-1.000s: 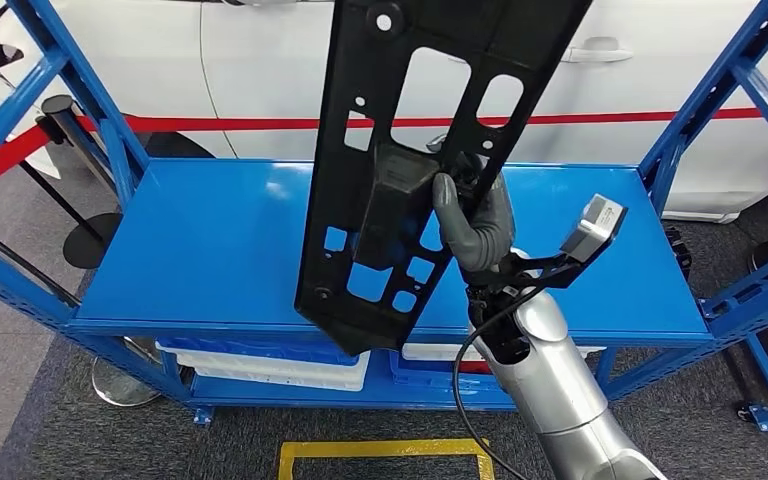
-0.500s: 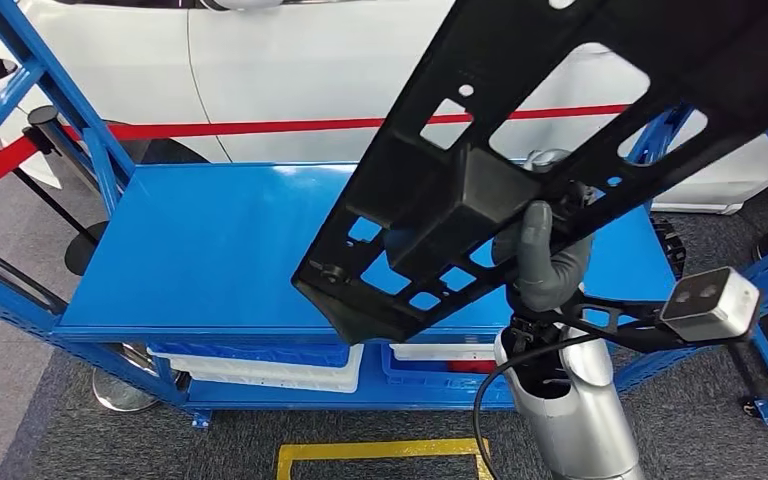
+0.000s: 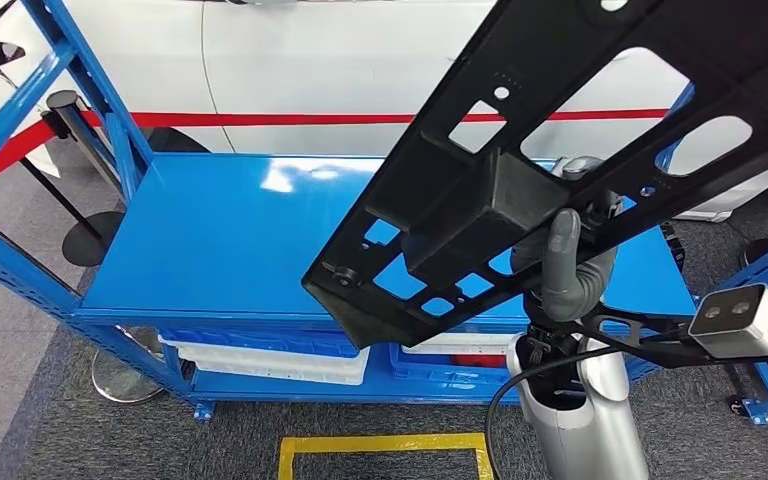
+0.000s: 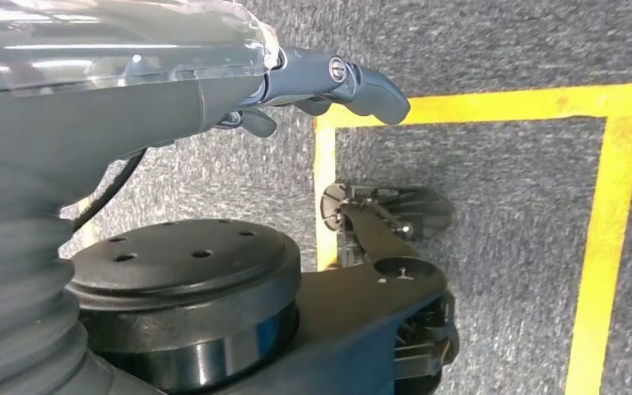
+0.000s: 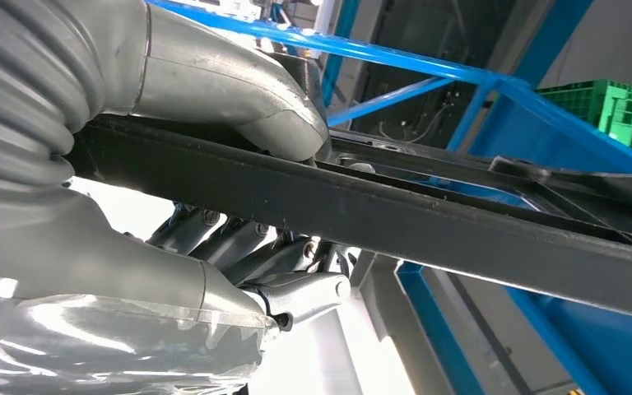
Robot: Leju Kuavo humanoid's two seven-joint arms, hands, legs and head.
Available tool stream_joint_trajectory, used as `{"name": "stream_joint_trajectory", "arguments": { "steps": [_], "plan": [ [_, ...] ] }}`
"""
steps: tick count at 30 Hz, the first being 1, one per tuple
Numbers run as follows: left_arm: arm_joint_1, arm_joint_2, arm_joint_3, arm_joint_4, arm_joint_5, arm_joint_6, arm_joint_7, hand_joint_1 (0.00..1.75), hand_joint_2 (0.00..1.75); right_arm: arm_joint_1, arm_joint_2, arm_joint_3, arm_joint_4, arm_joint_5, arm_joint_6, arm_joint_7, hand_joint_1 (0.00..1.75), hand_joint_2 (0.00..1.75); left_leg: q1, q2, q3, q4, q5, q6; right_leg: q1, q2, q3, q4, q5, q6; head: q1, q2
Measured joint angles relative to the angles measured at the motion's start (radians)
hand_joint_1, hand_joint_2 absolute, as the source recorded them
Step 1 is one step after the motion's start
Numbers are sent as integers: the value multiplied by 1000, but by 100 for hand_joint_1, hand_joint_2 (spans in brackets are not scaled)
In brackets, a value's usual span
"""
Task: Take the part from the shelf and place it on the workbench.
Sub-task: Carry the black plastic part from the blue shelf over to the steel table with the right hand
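Right hand (image 3: 564,262) gripped the black perforated part (image 3: 560,150), which tilted above the blue shelf (image 3: 210,240). Left hand (image 4: 329,82) hung over the floor, fingers loosely extended, holding nothing.

Long flat black plastic part (image 3: 580,150) full of cutouts, bright blue metal shelf (image 3: 230,250), white car body behind a red barrier belt, dark grey speckled carpet floor (image 4: 477,239) with a yellow tape outline (image 4: 609,239).

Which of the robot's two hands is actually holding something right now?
The right hand: it grips the black part above the blue shelf. The left hand hangs over the floor, holding nothing.
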State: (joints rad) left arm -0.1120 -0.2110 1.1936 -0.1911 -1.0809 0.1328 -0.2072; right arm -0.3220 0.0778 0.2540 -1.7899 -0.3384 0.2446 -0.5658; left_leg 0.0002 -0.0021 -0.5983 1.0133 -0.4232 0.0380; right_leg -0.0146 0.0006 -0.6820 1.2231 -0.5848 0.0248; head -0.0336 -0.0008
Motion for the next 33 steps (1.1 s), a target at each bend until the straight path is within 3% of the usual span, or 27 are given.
{"name": "stream_joint_trajectory", "arguments": {
  "steps": [1, 2, 3, 6, 7, 8, 11, 12, 13, 15, 16, 17, 18, 19, 21, 23, 24, 26, 27, 28, 31, 32, 33],
  "plan": [
    [0, 0, 0, 0, 0, 0, 0, 0, 175, 6, 0, -1, 3, -1, 5, 3, 175, 175, -2, 0, -9, 2, 6, 1, 0, 0, -13, 51, -26, 1, 0, 0],
    [0, 0, 0, 0, 1, 0, 0, 0, 175, 13, 0, -2, 8, -1, 12, 4, 175, 175, -3, 0, -19, 3, 12, 1, 0, 0, -13, 75, -33, 1, 0, 0],
    [0, 0, 0, 0, 1, 0, -1, 0, 175, 20, 0, -3, 15, -3, 19, 4, 175, 175, -4, 0, -29, 5, 18, 0, 0, 0, 5, 64, -22, 1, 0, 0],
    [0, 0, 0, 0, 2, 0, -3, 0, 175, 31, 0, -3, 34, -9, 36, 2, 175, 175, -6, -2, -54, 13, 36, -9, 2, 0, 131, -116, 40, -8, -1, 0],
    [0, 0, 0, 0, 2, 0, -4, 0, 175, 34, 0, -3, 38, -11, 40, 1, 175, 175, -7, -3, -58, 15, 41, -14, 5, 1, 159, -162, 51, -12, -1, 0],
    [0, 0, 0, 0, 2, 0, -5, 0, 175, 35, 0, -3, 42, -12, 42, 1, 175, 175, -8, -3, -61, 16, 47, -19, 8, 2, 171, -187, 53, -16, 0, 0],
    [1, 1, 0, 0, 2, 0, -6, 0, 175, 39, 0, -3, 53, -13, 45, 1, 175, 175, -6, -4, -69, 15, 58, -37, 9, 1, 158, -196, 73, -33, 2, 0],
    [2, 1, 0, 0, 2, 0, -6, 0, 175, 40, 0, -3, 56, -13, 45, 1, 175, 175, -6, -4, -78, 28, 40, -42, 7, -1, 149, -198, 83, -41, 2, 0],
    [3, 2, 0, 0, 2, 0, -6, 0, 175, 40, 1, -3, 60, -14, 45, 2, 175, 175, -4, -4, -91, 59, 2, -47, 4, -4, 139, -200, 94, -47, 1, 0],
    [3, 2, 0, 0, 2, 0, -6, 0, 175, 43, 2, -3, 64, -17, 46, 4, 175, 175, 0, -4, -123, 172, -99, -54, 5, -6, 113, -199, 115, -55, 0, 0],
    [3, 2, 0, 0, 1, 0, -6, 0, 175, 46, 2, -3, 67, -18, 46, 5, 175, 175, 2, -4, -133, 233, -135, -57, 5, -6, 100, -199, 125, -56, 0, 0],
    [2, 2, 0, 0, 1, 0, -6, 0, 175, 51, 3, -4, 70, -18, 46, 6, 175, 175, 3, -3, -133, 276, -147, -58, 6, -7, 86, -198, 135, -55, 0, 0],
    [2, 2, 0, 0, 0, 0, -6, 0, 175, 56, 3, -4, 74, -18, 46, 6, 175, 175, 4, -4, -118, 288, -138, -59, 7, -7, 72, -197, 144, -54, 0, 0],
    [2, 2, 0, 0, -1, -1, -6, 0, 175, 62, 3, -5, 77, -18, 46, 6, 175, 175, 4, -4, -86, 266, -113, -57, 7, -7, 59, -195, 153, -52, 0, 0],
    [0, 2, 0, 0, -3, -2, -8, 0, 175, 73, 3, -7, 80, -20, 46, 7, 175, 175, 2, -4, 18, 139, -76, -50, 8, -7, 37, -191, 170, -47, 0, 0],
    [-4, 3, 0, 0, -7, -3, -10, 0, 175, 80, 3, -9, 81, -21, 46, 10, 175, 175, -4, -4, 99, 17, -85, -40, 8, -8, 28, -191, 185, -37, 0, 0],
    [-5, 4, 0, 0, -8, -4, -10, 0, 175, 83, 3, -9, 81, -21, 46, 14, 175, 175, -7, -5, 112, -10, -94, -35, 6, -9, 27, -192, 193, -31, 0, 0],
    [-5, 4, -1, 0, -10, -6, -10, 0, 175, 90, 5, -11, 81, -21, 47, 22, 175, 175, -8, -2, 108, -24, -80, -23, 3, -10, 27, -197, 205, -18, -1, 0],
    [-5, 4, -1, 0, -11, -8, -10, 0, 175, 93, 5, -14, 82, -21, 47, 25, 175, 175, -6, 0, 105, -30, -69, -16, 3, -9, 23, -191, 195, -12, -2, 0],
    [-6, 4, -1, 0, -12, -9, -9, 0, 175, 97, 5, -17, 83, -21, 48, 27, 175, 175, -4, 3, 98, -36, -55, -9, 2, -7, 14, -169, 166, -7, -1, 0],
    [-6, 5, -1, 0, -17, -12, -6, 0, 175, 109, 5, -28, 89, -19, 46, 35, 175, 175, -4, 6, 60, -36, -20, 1, 0, -3, -31, -4, 27, 2, 1, 0],
    [-6, 5, -1, 0, -18, -12, -5, 0, 175, 114, 5, -31, 92, -17, 46, 37, 175, 175, -5, 7, 44, -33, -10, 1, -1, -3, -39, 48, 8, 5, 1, 0],
    [-6, 6, -1, 0, -18, -13, -4, 0, 175, 120, 5, -33, 96, -15, 46, 39, 175, 175, -5, 7, 27, -28, -1, -1, -3, -3, -33, 74, 14, 7, 1, 0]
  ]
}}
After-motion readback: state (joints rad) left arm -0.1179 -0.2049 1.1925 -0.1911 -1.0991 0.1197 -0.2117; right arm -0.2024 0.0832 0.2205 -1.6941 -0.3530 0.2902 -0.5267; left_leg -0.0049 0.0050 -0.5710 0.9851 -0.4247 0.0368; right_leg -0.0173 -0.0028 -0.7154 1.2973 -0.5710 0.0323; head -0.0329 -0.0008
